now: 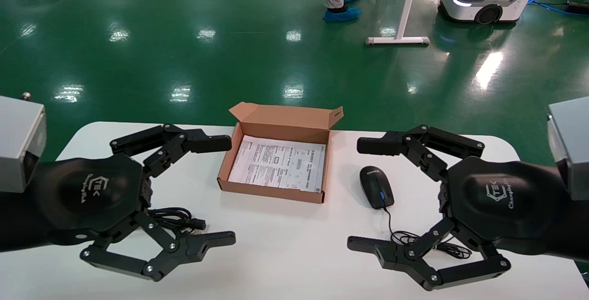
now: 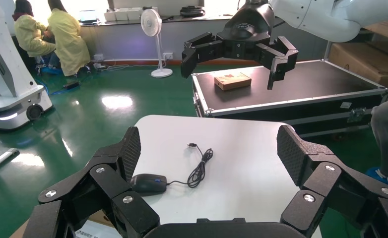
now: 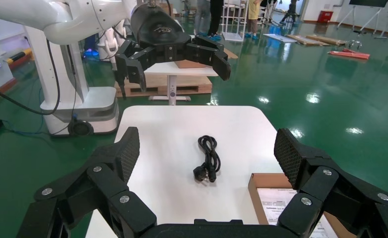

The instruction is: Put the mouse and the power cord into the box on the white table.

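The brown cardboard box (image 1: 271, 193) stands open at the middle of the white table (image 1: 285, 249), flap upright, a printed sheet on its bottom. The black mouse (image 1: 376, 186) lies right of the box, its thin cable (image 1: 405, 238) coiled toward me. The bundled power cord (image 1: 172, 217) lies left of the box, partly hidden by my left gripper (image 1: 228, 190). That gripper hovers open over the table's left side. My right gripper (image 1: 356, 194) hovers open, its fingertips flanking the mouse. The left wrist view shows the mouse (image 2: 148, 183). The right wrist view shows the power cord (image 3: 209, 161) and a box corner (image 3: 261, 181).
Shiny green floor surrounds the table. Beyond its far edge stand a white frame leg (image 1: 398, 40), a white mobile robot base (image 1: 487, 1) and a person's blue-covered feet (image 1: 341, 12). Bare tabletop lies in front of the box, between my grippers.
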### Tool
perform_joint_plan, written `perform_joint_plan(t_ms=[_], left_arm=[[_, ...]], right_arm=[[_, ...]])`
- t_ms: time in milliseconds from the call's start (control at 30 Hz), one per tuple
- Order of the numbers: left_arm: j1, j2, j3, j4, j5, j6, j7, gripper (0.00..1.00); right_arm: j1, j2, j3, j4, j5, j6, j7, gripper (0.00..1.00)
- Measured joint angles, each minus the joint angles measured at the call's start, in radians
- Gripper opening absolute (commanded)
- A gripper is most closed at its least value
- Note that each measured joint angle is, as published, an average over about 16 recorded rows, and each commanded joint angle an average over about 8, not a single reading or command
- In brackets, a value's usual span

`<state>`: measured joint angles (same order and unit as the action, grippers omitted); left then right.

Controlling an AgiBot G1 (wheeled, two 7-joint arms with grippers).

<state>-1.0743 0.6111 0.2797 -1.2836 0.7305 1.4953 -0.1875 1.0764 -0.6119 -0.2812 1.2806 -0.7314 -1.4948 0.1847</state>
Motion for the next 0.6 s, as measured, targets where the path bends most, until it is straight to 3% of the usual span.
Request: perform_joint_plan(t_ms=[600], left_arm=[[-0.001,0.001,0.001,0.001,0.000,0.000,0.000,1.00]], right_arm=[[0.000,0.000,0.000,0.000,0.000,0.000,0.000,1.00]])
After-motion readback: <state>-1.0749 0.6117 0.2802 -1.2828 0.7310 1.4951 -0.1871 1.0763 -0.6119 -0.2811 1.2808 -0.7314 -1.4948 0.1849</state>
